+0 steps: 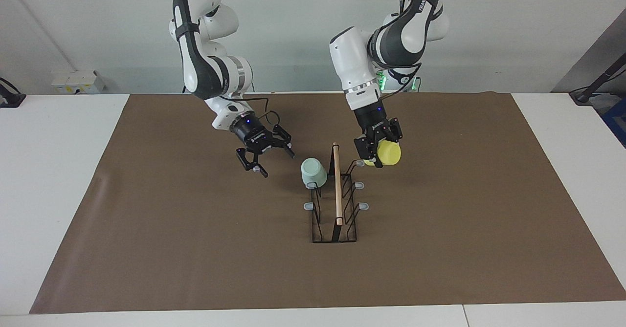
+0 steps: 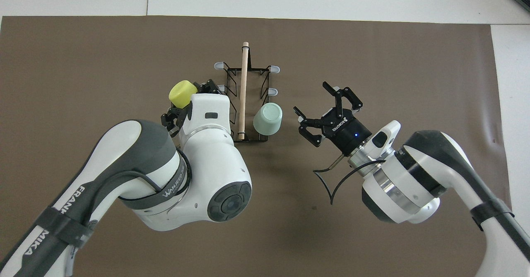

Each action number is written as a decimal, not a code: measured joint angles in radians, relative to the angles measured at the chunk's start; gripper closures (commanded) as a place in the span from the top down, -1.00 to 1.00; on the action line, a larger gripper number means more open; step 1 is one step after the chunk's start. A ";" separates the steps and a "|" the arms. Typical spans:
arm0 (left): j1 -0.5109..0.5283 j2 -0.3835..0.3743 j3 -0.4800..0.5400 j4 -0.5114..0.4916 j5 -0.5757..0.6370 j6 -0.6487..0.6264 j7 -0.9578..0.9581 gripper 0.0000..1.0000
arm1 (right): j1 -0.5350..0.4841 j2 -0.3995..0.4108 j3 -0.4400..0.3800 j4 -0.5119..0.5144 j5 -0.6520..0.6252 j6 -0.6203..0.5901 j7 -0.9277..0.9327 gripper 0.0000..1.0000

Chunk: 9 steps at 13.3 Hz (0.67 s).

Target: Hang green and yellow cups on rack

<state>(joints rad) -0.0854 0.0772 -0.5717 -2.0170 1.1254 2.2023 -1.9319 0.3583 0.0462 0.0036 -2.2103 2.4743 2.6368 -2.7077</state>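
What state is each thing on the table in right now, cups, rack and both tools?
Green cup: upside down, hung on a rack prong, released.
Yellow cup: held in the air beside the rack, not yet hung.
Rack: upright on the mat, one cup on it.
Left tool: shut on the yellow cup.
Right tool: open, empty, apart from the green cup.

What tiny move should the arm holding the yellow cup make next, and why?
Probably ease the left gripper toward the rack until the yellow cup slips over a free prong: the cup hangs beside that row, and the green cup is already hung.
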 measured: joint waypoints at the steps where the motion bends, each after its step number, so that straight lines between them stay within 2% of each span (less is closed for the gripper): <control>1: 0.000 0.000 -0.006 -0.007 0.029 -0.010 -0.027 -1.00 | -0.028 -0.001 -0.001 0.000 -0.074 0.006 0.000 1.00; 5: -0.015 0.008 -0.019 -0.026 0.066 -0.028 -0.070 -1.00 | -0.188 -0.001 -0.004 0.001 -0.492 0.000 0.065 1.00; 9: -0.040 0.063 -0.038 -0.035 0.183 -0.082 -0.187 -1.00 | -0.320 -0.004 -0.006 0.015 -0.957 -0.074 0.245 1.00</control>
<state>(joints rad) -0.1250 0.1406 -0.6102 -2.0518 1.3080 2.1203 -2.1188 0.0385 0.0426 -0.0021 -2.1952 1.5168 2.5624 -2.4624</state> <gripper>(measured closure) 0.339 0.000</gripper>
